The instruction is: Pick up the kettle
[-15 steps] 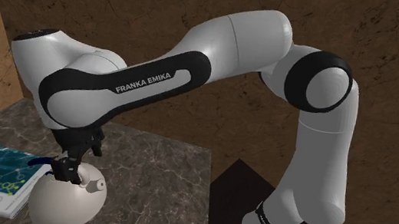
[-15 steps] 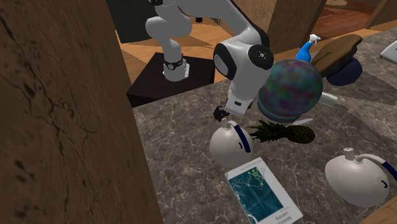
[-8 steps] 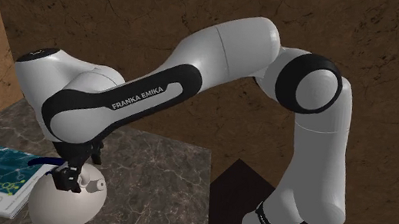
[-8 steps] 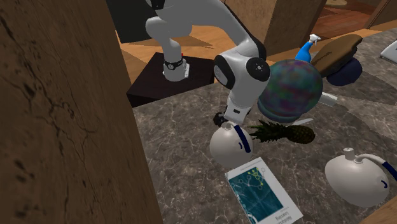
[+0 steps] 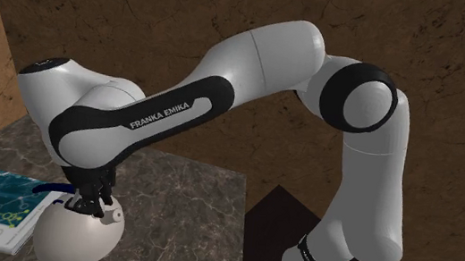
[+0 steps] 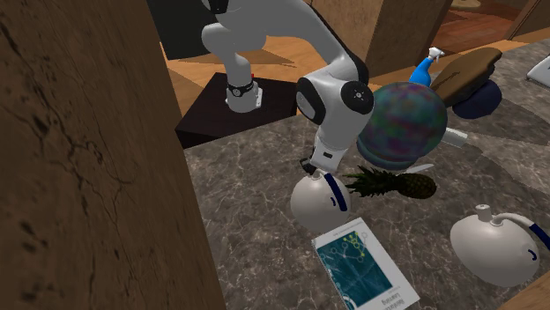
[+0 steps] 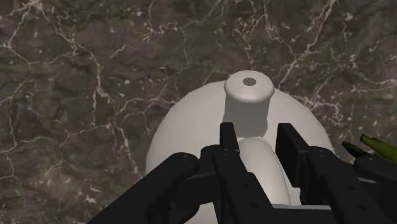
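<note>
Black gripper [image 7: 257, 130] fingers squeeze the handle on top of the round white kettle [image 7: 191, 127], one finger on each side. A short stub [image 7: 249, 95] with a hole pokes up from the kettle just past them. The kettle sits on a dark stone counter [image 6: 247, 220]. A blue book [image 6: 364, 269] lies just beside the kettle. A pineapple [image 6: 397, 184] lies near its other side, and a big colourful ball [image 6: 405, 119] stands farther off.

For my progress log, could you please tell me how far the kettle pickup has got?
Done: the approach; the end effector sits at the top of the kettle. In hand: the grasp; its fingers appear closed on the handle. Left: the lift, as the kettle rests on the counter.
</note>
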